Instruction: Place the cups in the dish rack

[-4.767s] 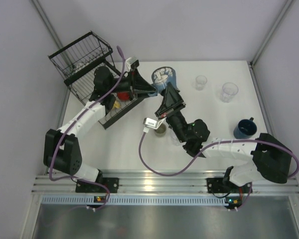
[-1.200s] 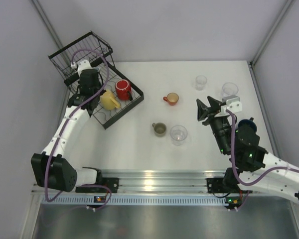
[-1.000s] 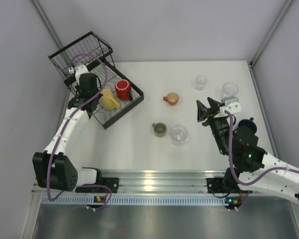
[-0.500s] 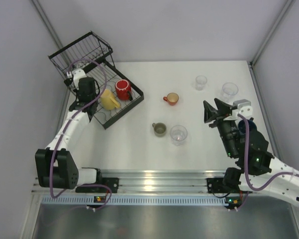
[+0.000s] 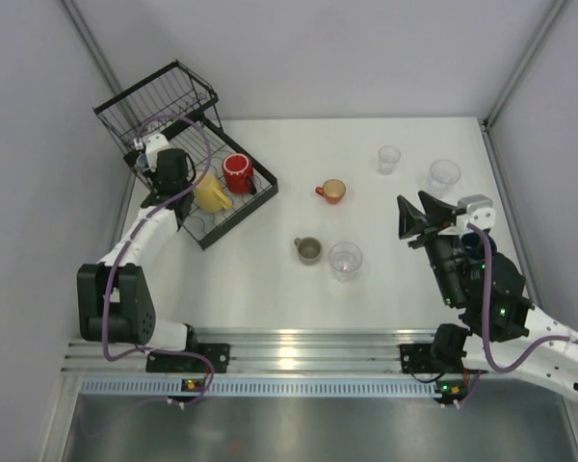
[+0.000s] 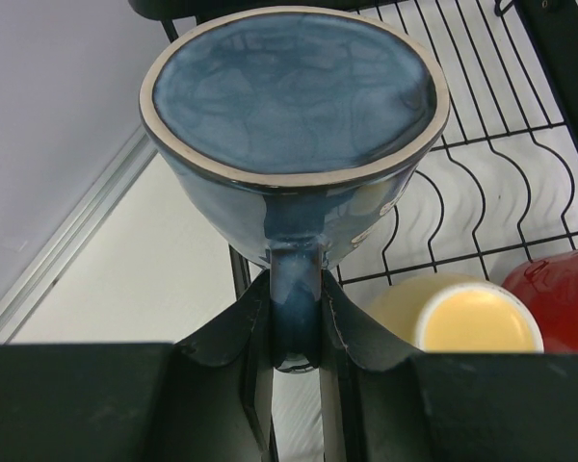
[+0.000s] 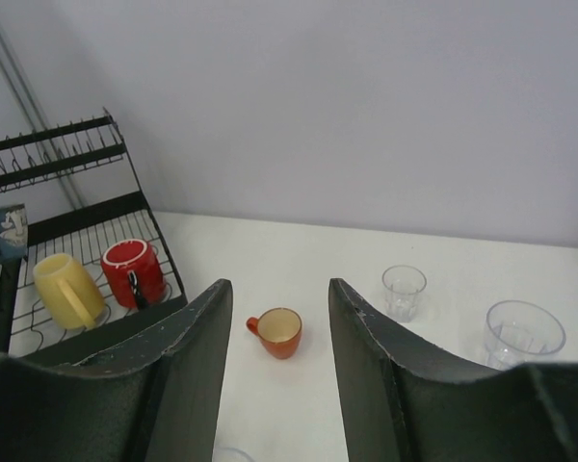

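Left wrist view is showing the dish rack (image 6: 501, 135) beneath the left gripper (image 6: 297, 322), which is clamping the blue mug (image 6: 294, 96) by its handle, having crept leftward above the wires: release seems near. Right gripper (image 7: 277, 289), half-spread and empty, is nearly still.

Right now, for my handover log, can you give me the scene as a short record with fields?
in rack: yellow mug and red mug, in the tray part of the dish rack
left gripper: shut on the handle of a blue mug, over the rack
right gripper: open, empty
on table: orange-red cup, olive-grey cup, three clear tumblers
partly hidden: dark blue mug, under the right arm
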Tool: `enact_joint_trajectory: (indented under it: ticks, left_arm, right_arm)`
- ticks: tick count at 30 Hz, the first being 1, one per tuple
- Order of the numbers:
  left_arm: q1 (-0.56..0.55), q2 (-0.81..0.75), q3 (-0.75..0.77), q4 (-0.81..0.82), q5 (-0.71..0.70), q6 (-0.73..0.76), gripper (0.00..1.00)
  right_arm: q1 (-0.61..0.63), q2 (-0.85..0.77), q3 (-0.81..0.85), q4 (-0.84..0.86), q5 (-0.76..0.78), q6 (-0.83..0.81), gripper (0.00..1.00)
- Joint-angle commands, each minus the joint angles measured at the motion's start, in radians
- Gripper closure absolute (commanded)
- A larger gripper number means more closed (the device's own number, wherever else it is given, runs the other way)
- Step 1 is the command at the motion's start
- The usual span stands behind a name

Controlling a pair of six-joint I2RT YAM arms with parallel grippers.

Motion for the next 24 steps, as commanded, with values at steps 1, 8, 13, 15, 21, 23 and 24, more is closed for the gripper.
enact_joint_trajectory:
  ticks: [1, 8, 13, 15, 21, 23, 24]
  left_arm:
    - [0.006, 0.006, 0.007, 0.179, -0.036, 0.016, 1.00]
    - [0.009, 0.065, -0.004, 0.225, -0.022, 0.013, 1.00]
    - [0.013, 0.134, 0.000, 0.243, -0.031, 0.014, 1.00]
    - [0.016, 0.146, -0.004, 0.257, -0.034, 0.014, 1.00]
    - [0.024, 0.186, -0.033, 0.328, -0.027, 0.014, 1.00]
    - [0.026, 0.200, -0.035, 0.339, -0.025, 0.014, 1.00]
    - [0.027, 0.207, -0.032, 0.342, -0.020, 0.014, 1.00]
  right_arm:
    - [-0.012, -0.018, 0.001, 0.009, -0.015, 0.003, 0.55]
    - [-0.012, -0.047, -0.010, 0.007, -0.019, 0.010, 0.54]
    - [-0.012, -0.053, -0.010, 0.002, -0.028, 0.011, 0.54]
    - [-0.012, -0.055, -0.012, 0.002, -0.029, 0.013, 0.54]
    - [-0.012, -0.047, -0.016, 0.009, -0.037, 0.011, 0.54]
    - [-0.012, -0.044, -0.013, 0.009, -0.038, 0.010, 0.54]
    - [-0.012, -0.044, -0.015, 0.009, -0.038, 0.010, 0.55]
